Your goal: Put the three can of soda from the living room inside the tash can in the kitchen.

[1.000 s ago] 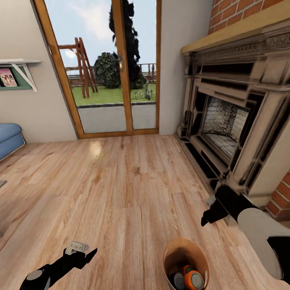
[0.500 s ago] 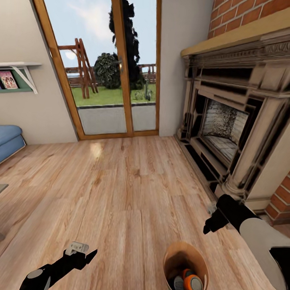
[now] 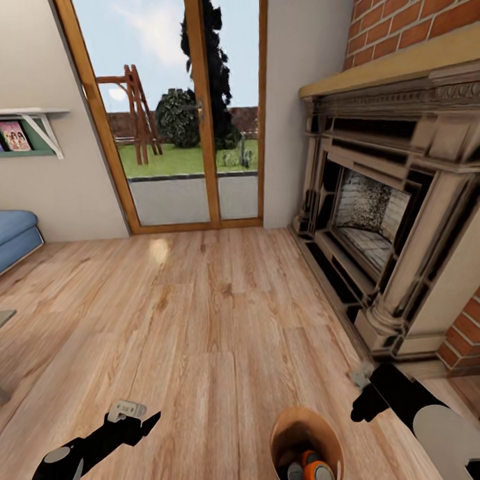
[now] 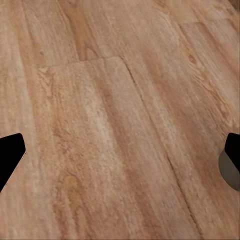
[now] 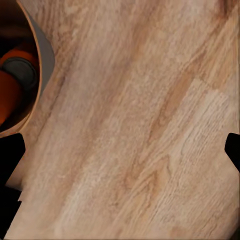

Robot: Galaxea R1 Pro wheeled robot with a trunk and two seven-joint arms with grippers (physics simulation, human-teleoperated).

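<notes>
two grippers are hanging low over the wood floor (image 3: 202, 325) of the living room. going left to right: the left gripper (image 3: 136, 418) is holding its fingers spread with nothing between them; the trash can (image 3: 282, 434) is standing just right of centre with orange soda cans (image 3: 319, 474) lying inside; the right gripper (image 3: 366, 401), near the fireplace (image 3: 378, 213), is also gaping empty. the bin is looking light and stiff, its smooth tapered wall probably slippery, so pinching the rim or the handle hole seems the safest hold
</notes>
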